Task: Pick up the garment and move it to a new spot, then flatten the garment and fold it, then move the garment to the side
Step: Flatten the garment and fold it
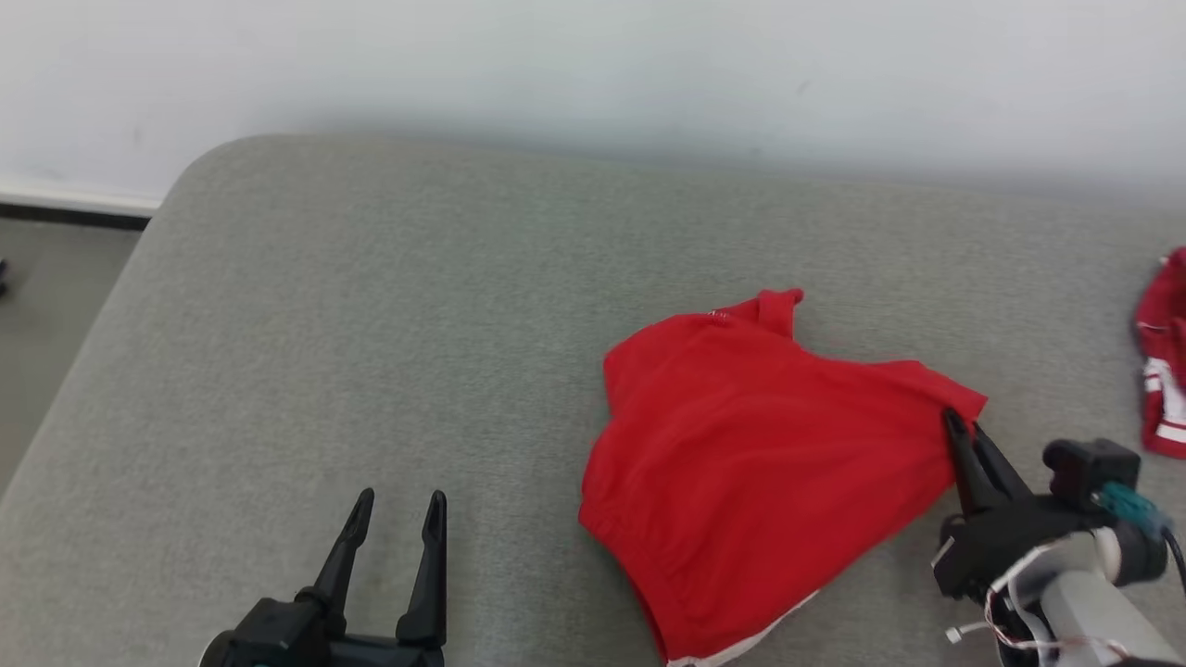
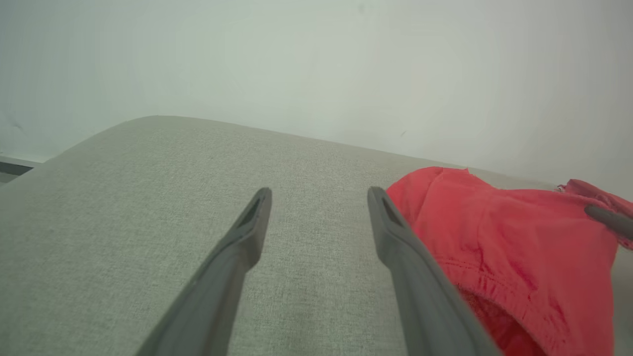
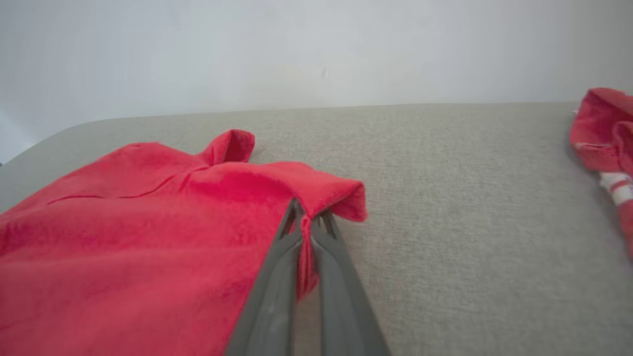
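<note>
Head view, red garment (image 1: pixel 741 445) laid right of centre on the grey tabletop (image 1: pixel 371 324), its right corner pinched by the right tool (image 1: pixel 960 426), left tool (image 1: pixel 400 505) held spread, clear of it.

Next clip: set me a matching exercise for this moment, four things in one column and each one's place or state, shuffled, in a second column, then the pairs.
Things
1. left gripper
2. right gripper
3. red garment
4. red-and-white cloth

Places or states
A. lies at the far right of the grey surface, apart from both grippers
B. open, holding nothing
C. shut on a corner of fabric
D. lies mid-surface, one corner pinched

Pairs: 1-B, 2-C, 3-D, 4-A
</note>
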You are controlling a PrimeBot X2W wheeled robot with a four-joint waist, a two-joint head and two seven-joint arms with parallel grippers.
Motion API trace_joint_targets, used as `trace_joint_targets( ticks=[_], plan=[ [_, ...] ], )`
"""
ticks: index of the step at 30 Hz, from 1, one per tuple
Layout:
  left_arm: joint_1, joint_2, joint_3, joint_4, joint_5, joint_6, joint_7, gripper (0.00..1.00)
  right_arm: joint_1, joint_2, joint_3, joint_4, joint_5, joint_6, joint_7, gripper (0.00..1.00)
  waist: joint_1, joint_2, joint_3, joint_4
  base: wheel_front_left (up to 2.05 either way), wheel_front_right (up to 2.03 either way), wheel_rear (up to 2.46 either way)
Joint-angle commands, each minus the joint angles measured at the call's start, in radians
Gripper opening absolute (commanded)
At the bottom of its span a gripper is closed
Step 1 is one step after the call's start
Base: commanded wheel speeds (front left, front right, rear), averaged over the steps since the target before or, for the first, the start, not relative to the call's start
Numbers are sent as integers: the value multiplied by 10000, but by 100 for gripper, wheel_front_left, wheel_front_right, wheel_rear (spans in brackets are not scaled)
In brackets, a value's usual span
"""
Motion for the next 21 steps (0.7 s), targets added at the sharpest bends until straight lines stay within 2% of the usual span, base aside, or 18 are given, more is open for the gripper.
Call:
trace_joint_targets(
  ticks=[1, 6, 11, 16, 21],
  plan=[
    [229, -11, 53, -5, 10, 16, -27, 100, 437, -112, -102, -391, -78, -32, -39, 0, 0, -1, -352, -667, 0, 0, 0],
    [322, -11, 57, -21, -17, 16, -27, 100, 1917, -424, -974, -1947, -225, -32, -39, 0, 0, -1, -405, -1107, 0, 0, 0],
    [343, -13, -23, -71, -121, 16, -27, 100, 3435, -511, -2301, -3683, -603, -32, 590, 0, 0, -1, -318, -1310, 0, 0, 0],
    [197, -12, -122, -78, -197, 16, -27, 100, 4631, -36, -3474, -5720, -1107, -31, 1637, 0, 0, -1, -174, -1234, 0, 0, 0],
    [104, -12, -187, -10, -263, 16, -27, 100, 4622, 321, -3544, -6725, -1524, -31, 2432, 0, 0, -1, -166, -939, 0, 0, 0]
  ],
)
